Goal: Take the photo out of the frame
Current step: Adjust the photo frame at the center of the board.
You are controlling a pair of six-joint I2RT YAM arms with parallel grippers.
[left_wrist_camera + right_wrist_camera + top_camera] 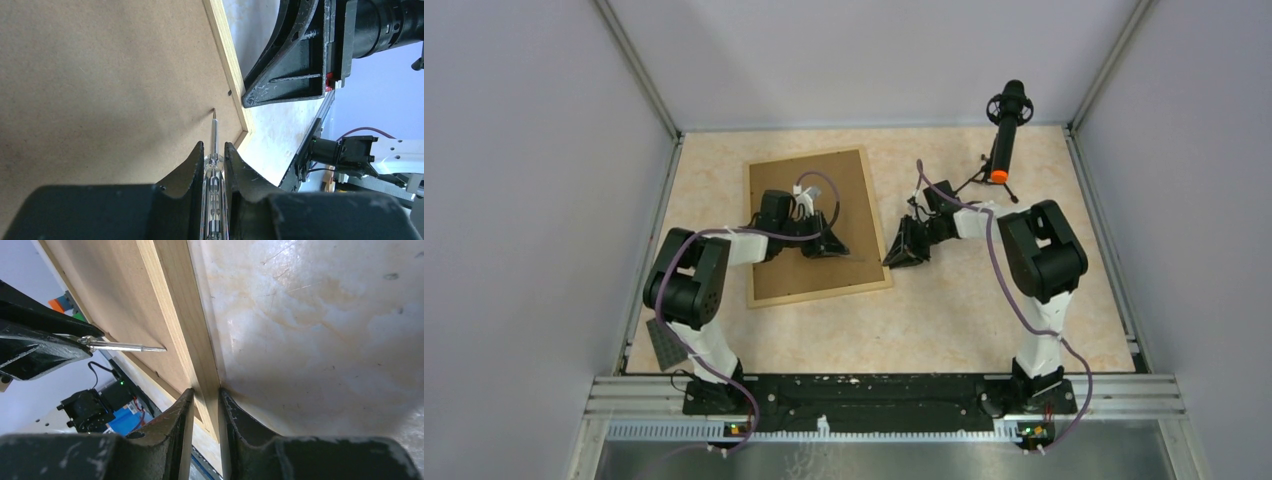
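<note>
Frame (804, 275) lies face-down on the tabletop (310, 340), fibreboard back uppermost; the photo is hidden beneath. Left gripper (214, 146): fingers clamped on a screwdriver (214, 130), tip on the back near the right rail. Right gripper (206, 392): fingers pinch that rail. Step in hand is probably freeing the back; next, the tip likely must lever a fastener aside.

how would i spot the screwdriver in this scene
Find the light-wood frame lying back-up on the beige table. Over its brown backing, the left tool grips a screwdriver: clear handle, thin metal shaft, the only slender shiny thing there.
</note>
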